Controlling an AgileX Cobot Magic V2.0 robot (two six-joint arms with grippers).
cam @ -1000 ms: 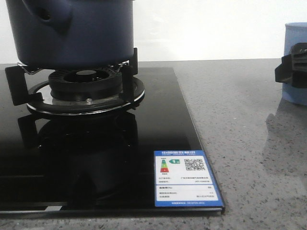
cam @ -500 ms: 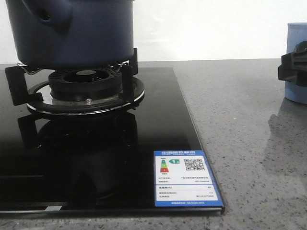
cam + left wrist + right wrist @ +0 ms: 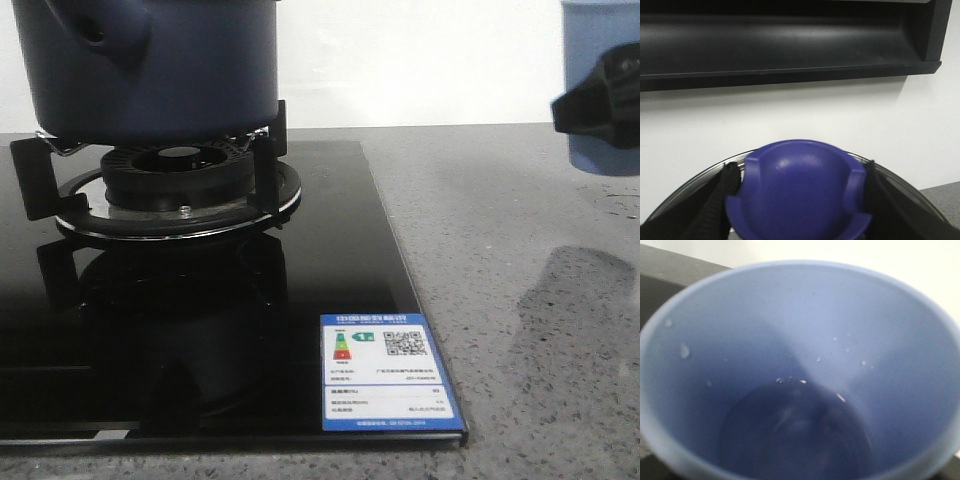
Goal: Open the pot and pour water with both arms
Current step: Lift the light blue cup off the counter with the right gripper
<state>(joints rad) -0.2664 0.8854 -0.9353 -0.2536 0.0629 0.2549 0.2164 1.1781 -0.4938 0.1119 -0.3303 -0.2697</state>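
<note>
The dark navy pot [image 3: 150, 70] stands on the burner at the far left, its stubby handle [image 3: 100, 30] facing me; its top is cut off by the frame. In the left wrist view my left gripper [image 3: 800, 175] is shut on the lid's blue knob [image 3: 800, 195], one black finger [image 3: 725, 185] on each side, with the lid's metal rim [image 3: 715, 165] behind. I cannot tell whether the lid rests on the pot. My right gripper [image 3: 590, 105] is shut on a light blue cup [image 3: 600, 25] held above the counter at the right. The cup [image 3: 790, 315] holds water [image 3: 795, 440].
A black burner grate [image 3: 265, 150] carries the pot on a glossy black glass cooktop [image 3: 330, 270] with a blue energy label [image 3: 385, 370] near its front corner. Grey speckled counter [image 3: 520, 300] lies to the right, with a few water drops [image 3: 615, 205]. A black range hood [image 3: 790, 45] hangs above.
The right gripper has lifted the cup off the counter and carried it upward and slightly left. The pot has not moved.
</note>
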